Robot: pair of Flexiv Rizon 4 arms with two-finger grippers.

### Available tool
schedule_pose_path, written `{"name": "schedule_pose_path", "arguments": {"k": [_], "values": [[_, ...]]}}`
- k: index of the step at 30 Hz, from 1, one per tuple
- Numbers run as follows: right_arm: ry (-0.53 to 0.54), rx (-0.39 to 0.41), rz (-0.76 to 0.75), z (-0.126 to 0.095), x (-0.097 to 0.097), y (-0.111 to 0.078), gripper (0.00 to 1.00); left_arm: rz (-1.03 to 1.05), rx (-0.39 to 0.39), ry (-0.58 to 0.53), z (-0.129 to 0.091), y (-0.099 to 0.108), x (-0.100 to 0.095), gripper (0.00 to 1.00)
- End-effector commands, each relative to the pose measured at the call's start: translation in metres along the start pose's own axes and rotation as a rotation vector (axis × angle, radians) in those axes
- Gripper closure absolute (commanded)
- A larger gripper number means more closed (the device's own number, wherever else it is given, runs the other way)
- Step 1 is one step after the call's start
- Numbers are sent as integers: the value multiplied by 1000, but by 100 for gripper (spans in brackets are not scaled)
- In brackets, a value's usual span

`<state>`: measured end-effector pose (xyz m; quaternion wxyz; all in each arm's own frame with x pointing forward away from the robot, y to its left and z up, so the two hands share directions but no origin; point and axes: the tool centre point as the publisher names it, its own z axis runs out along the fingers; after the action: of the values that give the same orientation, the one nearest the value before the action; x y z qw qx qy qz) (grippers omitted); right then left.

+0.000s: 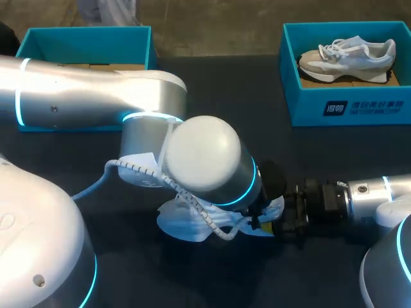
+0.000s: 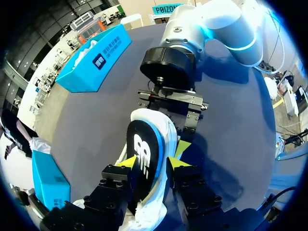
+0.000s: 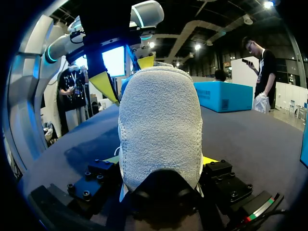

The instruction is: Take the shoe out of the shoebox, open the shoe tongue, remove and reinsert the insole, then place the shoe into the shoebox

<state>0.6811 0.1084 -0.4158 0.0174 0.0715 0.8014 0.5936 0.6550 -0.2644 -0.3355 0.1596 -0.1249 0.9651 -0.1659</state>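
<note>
At table centre, under L arm (image 1: 96, 96): white shoe (image 1: 186, 228) on the dark table (image 1: 96, 167), out of both boxes. Long axis runs approx across the head view, one end toward R arm (image 1: 379, 192). R gripper (image 3: 161, 159) comes in low along that axis. Its yellow tips show either side of the shoe's end w/ fabric filling the gap btwn them, so it reads as clamped on that end, fairly wide. L gripper (image 2: 152, 160) comes down from above at mid-shoe, across the axis. Its tips sit over the shoe's opening, part open, moderate gap. Black insole (image 2: 144, 154) w/ blue edge lies along the axis btwn L tips, in the shoe's opening; can't tell if fully seated or partly lifted. Judgement: insole step in hand, approx mid-task; out or back in not clear. Key relation: insole travel is along the long axis and R anchors one end, so L is the arm placed to work it, R = brace. Open blue shoebox (image 1: 83, 38) far left, well apart, on L side; second shoebox (image 1: 347, 106) far right holds another shoe (image 1: 350, 56). Risk: L tips catching the shoe or insole as they move
</note>
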Motion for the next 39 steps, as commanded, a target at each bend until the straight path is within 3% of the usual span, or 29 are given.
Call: {"name": "schedule_pose_path", "arguments": {"k": [1, 18, 21, 23, 24, 39], "values": [[-2, 3, 0, 1, 1, 0, 100, -1, -9, -13, 4, -6, 3, 62], [-2, 3, 0, 1, 1, 0, 100, -14, -42, -28, 15, -5, -7, 65], [-2, 3, 0, 1, 1, 0, 100, -15, -38, -26, 14, -5, -8, 75], [-2, 3, 0, 1, 1, 0, 100, -14, -35, -26, 13, -4, -7, 96], [-2, 3, 0, 1, 1, 0, 100, -13, -34, -26, 13, -4, -7, 100], [-2, 3, 0, 1, 1, 0, 100, -16, 1, -4, 3, -7, -13, 100]]}}
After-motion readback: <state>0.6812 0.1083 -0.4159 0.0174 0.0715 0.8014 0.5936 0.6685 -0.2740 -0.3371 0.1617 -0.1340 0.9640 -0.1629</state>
